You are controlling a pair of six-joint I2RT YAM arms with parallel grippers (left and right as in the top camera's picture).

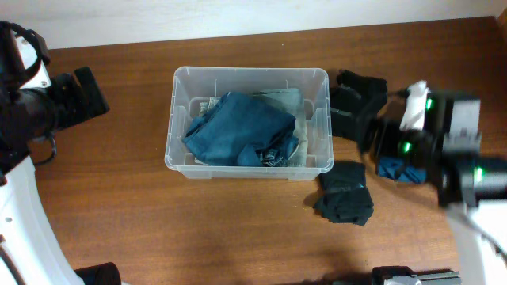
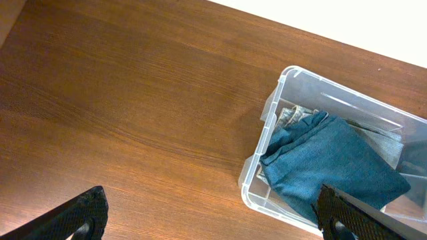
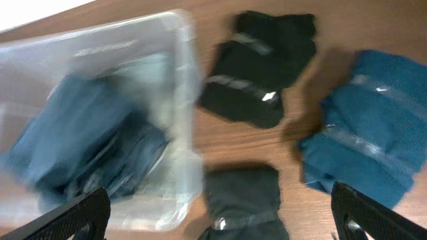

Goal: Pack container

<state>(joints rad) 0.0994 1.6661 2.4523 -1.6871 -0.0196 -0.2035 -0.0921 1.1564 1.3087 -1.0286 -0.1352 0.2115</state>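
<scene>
Left arm idle, right arm moving: left gripper [image 2: 217,223] and right gripper [image 3: 223,220] were spread wide, nothing held.
Under the right one, folded black clothes [image 3: 257,73] and a folded blue piece [image 3: 373,140] lay on the wooden counter [image 1: 119,198], just beside the container [image 1: 250,70]. That clear container sat mid-counter with crumpled blue fabric [image 1: 242,127] inside, and the left gripper hovered over the counter off to its other side.

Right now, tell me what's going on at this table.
Two robot arms are packing clothes into a clear plastic bin; a blue garment already lies inside. Two black folded garments and a folded blue cloth wait on the table to its right. The left gripper and right gripper are open, holding nothing.
</scene>
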